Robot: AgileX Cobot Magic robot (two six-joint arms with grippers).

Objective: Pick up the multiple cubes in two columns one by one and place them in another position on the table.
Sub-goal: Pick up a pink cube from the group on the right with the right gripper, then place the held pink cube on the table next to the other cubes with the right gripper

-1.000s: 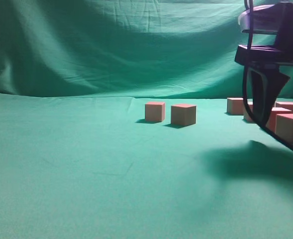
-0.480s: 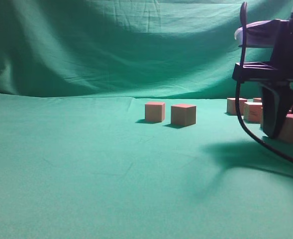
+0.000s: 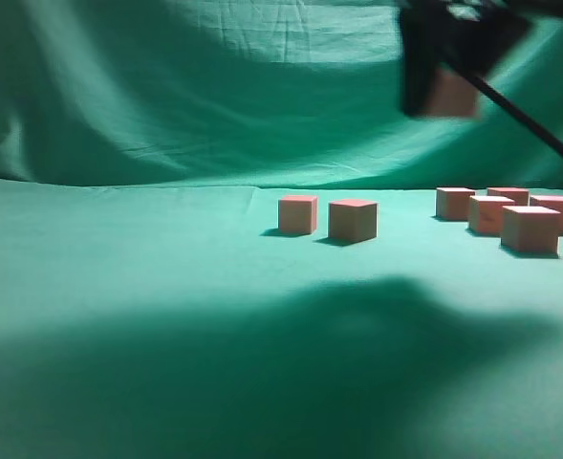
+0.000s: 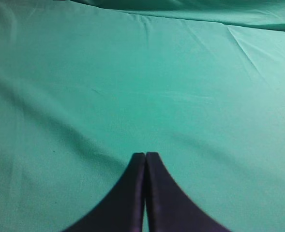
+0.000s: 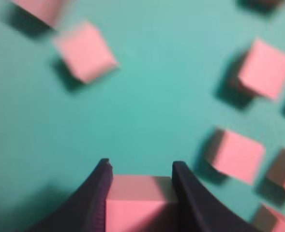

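Green cloth table (image 3: 119, 316); two cubes (image 3: 353, 220) mid-table, a cluster of cubes (image 3: 530, 229) at right

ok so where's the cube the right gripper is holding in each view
Exterior view: the held cube is high at upper right, above the table, blurred.
Left wrist view: not in it; only green cloth and shut fingers.
Right wrist view: bottom centre, clamped between the dark fingers.
Shared landmark: the pair of cubes standing apart from the cluster.
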